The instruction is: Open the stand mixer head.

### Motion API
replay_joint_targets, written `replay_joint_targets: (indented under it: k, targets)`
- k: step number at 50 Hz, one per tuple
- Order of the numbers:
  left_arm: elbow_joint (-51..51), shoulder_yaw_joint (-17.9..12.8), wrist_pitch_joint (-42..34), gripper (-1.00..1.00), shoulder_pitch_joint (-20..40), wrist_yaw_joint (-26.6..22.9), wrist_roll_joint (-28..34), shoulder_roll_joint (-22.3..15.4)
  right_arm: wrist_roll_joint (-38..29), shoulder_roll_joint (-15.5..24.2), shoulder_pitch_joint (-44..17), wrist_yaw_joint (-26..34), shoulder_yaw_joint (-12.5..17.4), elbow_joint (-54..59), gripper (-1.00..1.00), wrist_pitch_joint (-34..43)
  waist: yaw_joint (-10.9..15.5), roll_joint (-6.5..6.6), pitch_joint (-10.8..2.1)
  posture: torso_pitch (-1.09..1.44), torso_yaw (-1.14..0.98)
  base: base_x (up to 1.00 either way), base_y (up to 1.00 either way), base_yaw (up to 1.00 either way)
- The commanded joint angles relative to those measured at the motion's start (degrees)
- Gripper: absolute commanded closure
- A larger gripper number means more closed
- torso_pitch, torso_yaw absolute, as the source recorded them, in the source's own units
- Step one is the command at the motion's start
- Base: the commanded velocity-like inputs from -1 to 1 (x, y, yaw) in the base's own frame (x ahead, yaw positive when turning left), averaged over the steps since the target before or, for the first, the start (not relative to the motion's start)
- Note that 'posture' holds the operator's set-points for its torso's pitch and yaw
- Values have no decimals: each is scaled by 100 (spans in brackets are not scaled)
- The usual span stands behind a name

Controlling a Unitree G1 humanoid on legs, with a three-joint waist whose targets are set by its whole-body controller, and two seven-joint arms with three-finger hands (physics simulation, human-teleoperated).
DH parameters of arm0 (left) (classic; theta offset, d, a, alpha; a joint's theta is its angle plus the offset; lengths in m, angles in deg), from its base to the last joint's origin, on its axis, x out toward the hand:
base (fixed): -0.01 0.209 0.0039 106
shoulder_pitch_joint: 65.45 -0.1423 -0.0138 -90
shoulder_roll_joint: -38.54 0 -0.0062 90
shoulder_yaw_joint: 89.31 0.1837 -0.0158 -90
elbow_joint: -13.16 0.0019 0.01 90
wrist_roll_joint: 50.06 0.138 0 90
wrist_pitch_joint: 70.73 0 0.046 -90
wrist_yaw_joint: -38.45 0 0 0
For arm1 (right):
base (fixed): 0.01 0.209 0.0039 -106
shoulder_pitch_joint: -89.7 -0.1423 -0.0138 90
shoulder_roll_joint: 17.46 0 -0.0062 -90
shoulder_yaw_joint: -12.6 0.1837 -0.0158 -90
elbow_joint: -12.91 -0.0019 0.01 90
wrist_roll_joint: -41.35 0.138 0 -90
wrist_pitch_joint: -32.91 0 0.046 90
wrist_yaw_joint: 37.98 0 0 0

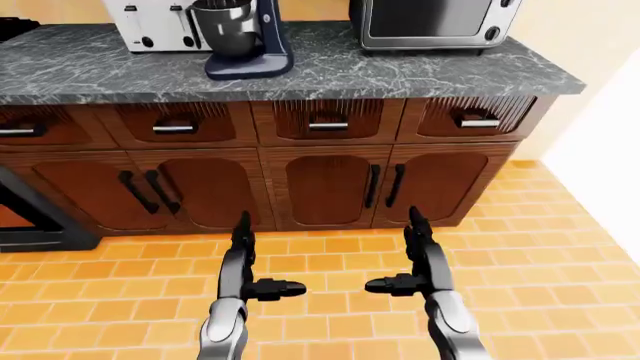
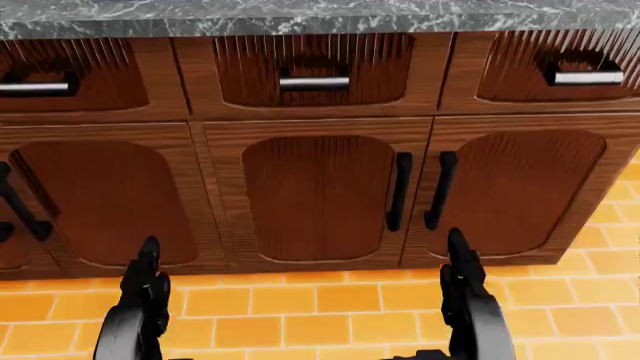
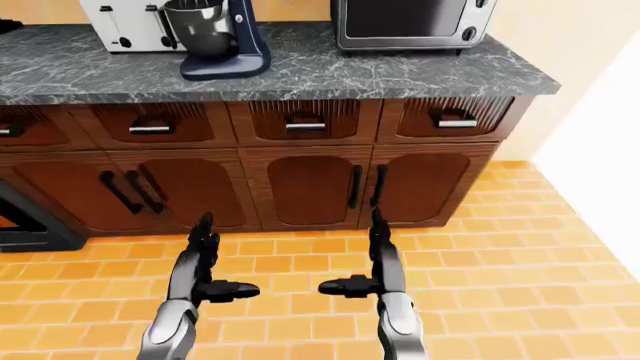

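Observation:
A dark blue stand mixer (image 1: pixel 247 37) with a steel bowl stands on the grey marble counter (image 1: pixel 300 71) at the top of the left-eye view; its head is cut off by the top edge. It also shows in the right-eye view (image 3: pixel 218 41). My left hand (image 1: pixel 255 270) and right hand (image 1: pixel 400 266) are low over the orange tiled floor, far below the counter, both with fingers open and empty.
A white toaster (image 1: pixel 155 26) stands left of the mixer and a toaster oven (image 1: pixel 430 22) to its right. Below the counter are brown drawers (image 1: pixel 328 120) and cabinet doors (image 1: pixel 325 187). A pale wall (image 1: pixel 610 150) is at the right.

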Motion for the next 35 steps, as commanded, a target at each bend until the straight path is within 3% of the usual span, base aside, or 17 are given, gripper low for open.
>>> replay_joint_targets:
  k: [1,3,4,5,7,8,11,15,23,29,35]
  targets:
    - [-428,-5,378,-100,163,-15,-27,-15,0,26,-165,6,-6,-517,-100,-288,-12,-45,-5,0,0,0,0,0]
    - [-395,-7,397,-100,171,-18,-22,-18,1,26,-161,28,-13,-559,-100,-265,45,-7,-352,0,0,0,0,0]
    - [-389,-14,400,-100,175,-18,-27,-20,16,21,-163,37,-8,-569,-100,-260,44,-10,-297,0,0,0,0,0]
    - [-367,-16,426,-100,171,-19,-22,-22,42,15,-159,67,-14,-576,-100,-306,43,-34,-96,0,0,0,0,0]
    - [-361,-18,440,-100,154,-23,-19,-25,49,6,-144,79,-29,-602,-100,-289,43,-41,-397,0,0,0,0,0]
    - [-346,-23,447,-100,160,-20,-17,-26,48,1,-147,75,-33,-597,-100,-305,43,-40,-428,0,0,0,0,0]
    - [-316,-21,486,-100,162,-20,-10,-25,102,-5,-161,82,-15,-634,-100,-379,45,-32,-432,0,0,0,0,0]
    - [-269,-6,770,-100,137,-64,-55,-2,248,-25,-240,136,7,-660,-100,-1160,42,-19,-462,0,0,0,0,0]
    - [-815,-20,1985,-100,129,-140,-604,110,483,-17,-258,524,-104,-1418,-100,-2269,30,-21,-529,0,0,0,0,0]
    - [-1870,-28,2041,-100,125,-126,-1182,101,609,-12,-353,606,-173,-2271,-100,-1918,22,-23,-546,0,0,0,0,0]
    - [-3851,-185,771,-100,403,364,-1979,31,1098,15,-864,348,-128,-3989,-100,-363,26,-13,-524,0,0,0,0,0]
